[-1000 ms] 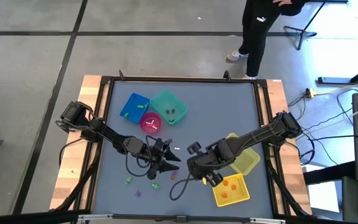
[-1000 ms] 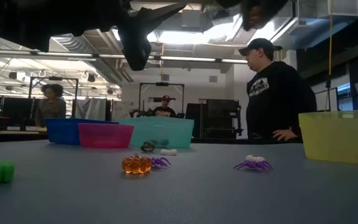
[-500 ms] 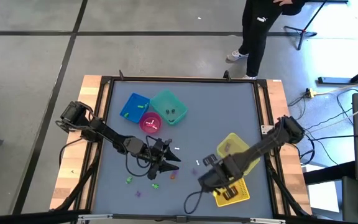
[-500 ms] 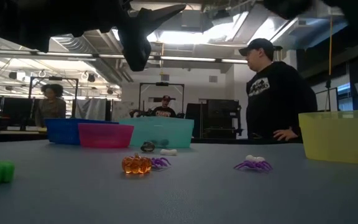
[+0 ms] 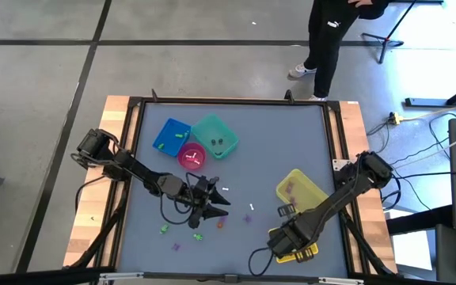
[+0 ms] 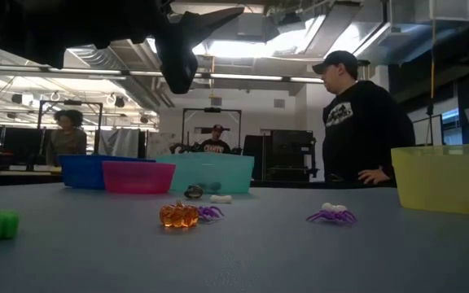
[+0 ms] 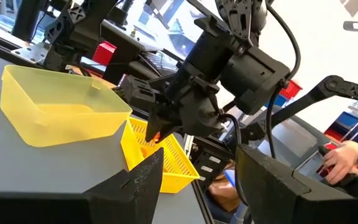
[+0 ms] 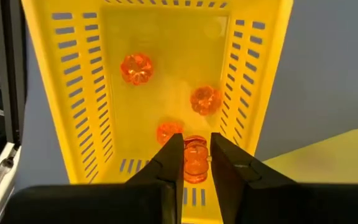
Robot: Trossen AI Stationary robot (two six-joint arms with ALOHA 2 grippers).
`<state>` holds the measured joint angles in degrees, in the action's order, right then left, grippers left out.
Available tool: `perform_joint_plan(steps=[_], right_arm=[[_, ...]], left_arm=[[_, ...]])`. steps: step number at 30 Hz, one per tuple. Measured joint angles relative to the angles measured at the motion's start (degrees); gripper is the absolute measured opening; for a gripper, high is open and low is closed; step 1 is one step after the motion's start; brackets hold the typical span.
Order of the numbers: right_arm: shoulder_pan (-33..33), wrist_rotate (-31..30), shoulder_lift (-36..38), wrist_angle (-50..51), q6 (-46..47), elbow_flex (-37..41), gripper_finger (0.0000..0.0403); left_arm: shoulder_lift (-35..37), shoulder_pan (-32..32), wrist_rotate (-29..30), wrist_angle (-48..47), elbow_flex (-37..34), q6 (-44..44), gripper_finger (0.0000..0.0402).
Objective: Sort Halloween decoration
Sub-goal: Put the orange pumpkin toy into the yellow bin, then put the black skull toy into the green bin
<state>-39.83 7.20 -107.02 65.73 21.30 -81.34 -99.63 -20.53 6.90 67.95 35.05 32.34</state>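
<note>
My right gripper (image 8: 196, 158) hangs over the yellow slotted basket (image 5: 309, 250) at the table's near right, shut on a small orange pumpkin (image 8: 196, 164). Three more orange pumpkins (image 8: 135, 67) lie on the basket's floor. My left gripper (image 5: 216, 207) hovers open over mid-table and holds nothing. On the table near it lie loose trinkets: an orange pumpkin (image 6: 178, 214), purple spiders (image 6: 331, 215), green pieces (image 5: 165, 229) and a white bone (image 6: 220, 198). My right gripper pinches the orange pumpkin by its two opposite sides (image 8: 186, 163) between its two fingers. The fingers come from above and point down into the basket. The pumpkin is lifted clear of the basket's floor.
A yellow tub (image 5: 301, 190) stands just beyond the basket. Blue (image 5: 171, 136), teal (image 5: 214, 136) and pink (image 5: 191, 156) bins cluster at the far left of the table. A person (image 6: 357, 122) stands behind the table's far edge.
My right gripper has swung from mid-table toward the near right corner and sunk over the yellow basket, rolling about its wrist as it went. The loose trinkets have stayed where they lay.
</note>
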Motion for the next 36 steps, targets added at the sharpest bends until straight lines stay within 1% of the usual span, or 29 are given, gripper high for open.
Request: perform_joint_plan(steps=[2, 5, 13, 18, 22, 26, 31, 33, 36], right_arm=[[0.06, 0.0, 0.0, -0.13, -0.07, 0.04, 0.0063], [0.68, 0.03, 0.0, -0.1, -0.09, 0.04, 0.0078], [1.24, -0.02, 0.0, -0.1, -0.09, 0.04, 0.0153], [1.25, -0.05, 0.0, -0.08, -0.13, 0.04, 0.018], [1.26, -0.05, 0.0, 0.12, -0.34, 0.04, 0.0186], [1.69, -0.05, 0.0, 0.44, -0.55, 0.04, 0.0184], [3.21, -0.65, 0.47, 5.12, -0.85, -2.29, 0.0184], [4.02, -1.99, 1.14, 6.92, -2.05, -3.51, 0.0184], [5.24, -6.45, 2.9, 6.41, -4.64, -4.43, 0.0184]], left_arm=[[0.0, 0.02, 0.02, -0.25, 0.0, 0.0, 0.0187], [0.0, 0.06, 0.64, -0.57, 0.0, 0.0, 0.0187], [0.0, 0.04, 1.11, -3.3, 0.0, 0.0, 0.0187], [0.0, 0.04, 1.12, -3.44, 0.0, 0.0, 0.0187], [0.0, 0.04, 1.14, -3.41, 0.0, -0.22, 0.0187], [0.0, 0.04, 2.12, -3.37, 0.0, -4.69, 0.0187], [0.0, 0.2, 4.76, -2.34, 0.0, -11.31, 0.0187], [0.22, 0.66, 5.6, -1.46, 0.0, -13.35, 0.0187], [1.98, 1.8, 5.75, -1.67, -0.02, -15.8, 0.0187]])
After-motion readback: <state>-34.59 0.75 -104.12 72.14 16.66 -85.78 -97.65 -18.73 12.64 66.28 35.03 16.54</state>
